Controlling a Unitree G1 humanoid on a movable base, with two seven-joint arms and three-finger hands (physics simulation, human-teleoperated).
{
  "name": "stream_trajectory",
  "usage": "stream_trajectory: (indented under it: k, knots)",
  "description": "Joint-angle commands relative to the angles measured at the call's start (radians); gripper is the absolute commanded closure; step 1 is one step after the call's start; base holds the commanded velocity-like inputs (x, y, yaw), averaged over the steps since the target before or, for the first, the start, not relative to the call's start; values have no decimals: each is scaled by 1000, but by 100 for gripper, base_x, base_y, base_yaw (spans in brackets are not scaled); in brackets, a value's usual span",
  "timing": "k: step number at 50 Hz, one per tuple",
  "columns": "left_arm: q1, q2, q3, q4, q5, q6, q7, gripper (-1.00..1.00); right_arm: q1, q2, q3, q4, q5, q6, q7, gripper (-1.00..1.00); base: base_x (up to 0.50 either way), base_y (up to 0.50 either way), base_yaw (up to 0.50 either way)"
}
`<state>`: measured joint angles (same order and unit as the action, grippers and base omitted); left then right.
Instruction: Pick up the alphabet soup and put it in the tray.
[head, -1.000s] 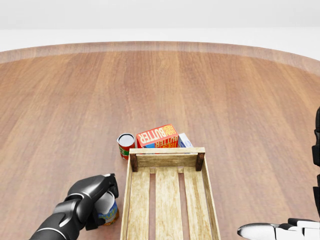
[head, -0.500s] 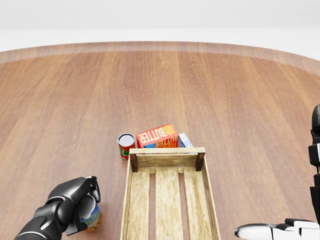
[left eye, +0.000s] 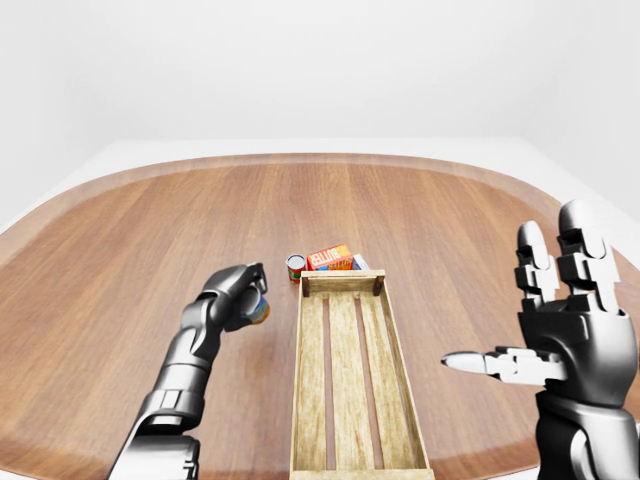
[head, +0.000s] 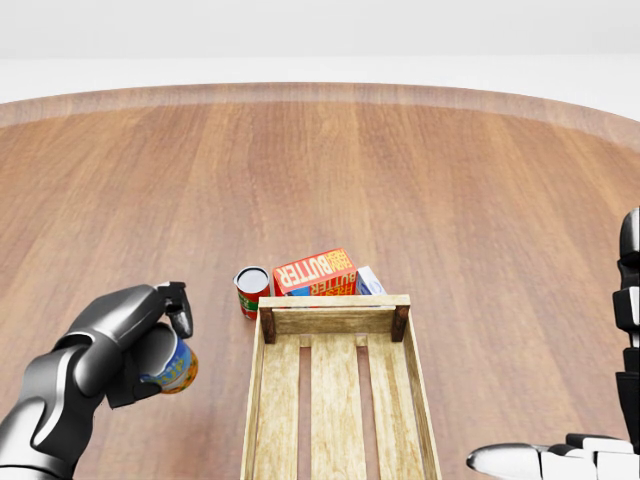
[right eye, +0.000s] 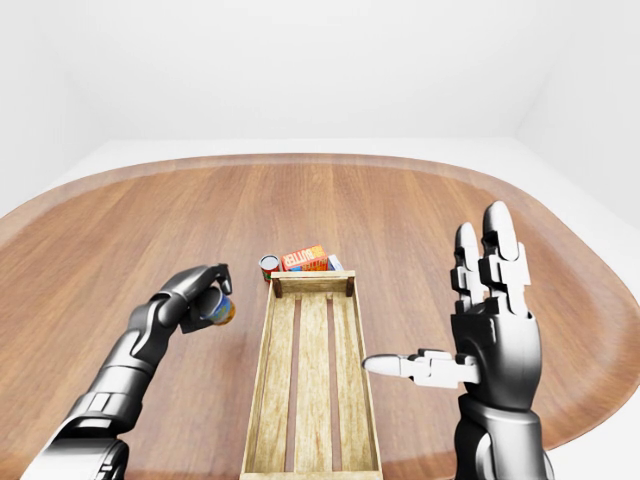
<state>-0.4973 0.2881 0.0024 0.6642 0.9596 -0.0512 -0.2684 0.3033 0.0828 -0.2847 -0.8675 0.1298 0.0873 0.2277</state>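
- The alphabet soup is gripped in the left hand, fingers wrapped round the can; only its blue and orange label end is seen past the fingers.
- In the eye views the can is seen lifted clear of the table, tilted, its end turned toward the tray.
- The tray, a long wooden slatted crate, is placed to the right of the left hand in the head view, near but not touching; nothing is seen inside it.
- The right hand is held up with fingers close together and thumb stuck out toward the tray; nothing is held in it.
- The tray is located between the two hands in the eye views.
- A red-labelled can is stood upright just past the tray's top-left corner, up and to the right of the left hand in the head view.
- A butter box is set beside that can, against the tray's top end wall; a blue-and-white box is partly hidden behind it.
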Motion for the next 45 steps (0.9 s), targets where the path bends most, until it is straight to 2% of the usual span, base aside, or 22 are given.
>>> stream_trajectory:
  k: [1, 2, 3, 5, 6, 8, 10, 16, 18, 23, 30, 38, 43, 44, 45]
  knots:
    - [123, -14, 62, -496, 38, 52, -230, 100, -3, -3, 8, 5, -10, 0, -9, -100, 0, 0, 0]
    - [131, -17, 63, -570, 41, 55, -275, 100, -1, -2, 11, 1, -10, 0, -10, -100, 0, 0, 0]
    - [133, -24, 67, -618, 47, 73, -315, 100, 0, -2, 13, -5, -10, 0, -10, -100, 0, 0, 0]
    - [138, -33, 68, -672, 49, 72, -356, 100, 0, -3, 12, -8, -9, 0, -10, -100, 0, 0, 0]
    - [136, -42, 67, -726, 60, 92, -391, 100, 0, -3, 12, -8, -8, 0, -10, -100, 0, 0, 0]
    - [138, -45, 65, -749, 74, 85, -401, 100, -1, -3, 11, -8, -8, 0, -10, -100, 0, 0, 0]
    - [127, -59, 63, -784, 84, 106, -430, 100, -1, -3, 10, -8, -6, 0, -10, -100, 0, 0, 0]
    - [119, -82, 46, -851, 109, 117, -430, 100, 0, -1, 1, -16, 0, 0, -7, -100, 0, 0, 0]
    - [118, -106, 33, -917, 104, 138, -430, 100, 0, 0, -1, -19, 0, 0, -7, -100, 0, 0, 0]
    - [117, -147, -3, -1003, 144, 139, -430, 100, 0, 0, 2, -20, -2, 0, -6, -100, 0, 0, 0]
    - [122, -188, -39, -992, 168, 139, -430, 100, 8, 4, -5, -42, 4, 0, 0, -100, 0, 0, 0]
    - [144, -272, -126, -1077, 245, 139, -430, 100, 5, 7, -15, -38, 9, 0, 6, -100, 0, 0, 0]
    - [176, -323, -179, -1060, 307, 139, -430, 100, 3, 7, -20, -36, 13, 0, 8, -100, 0, 0, 0]
    - [184, -334, -192, -1038, 325, 136, -430, 100, 6, 8, -23, -40, 16, 0, 10, -100, 0, 0, 0]
    - [194, -333, -203, -1022, 345, 121, -430, 100, 8, 9, -27, -46, 19, 0, 11, -100, 0, 0, 0]
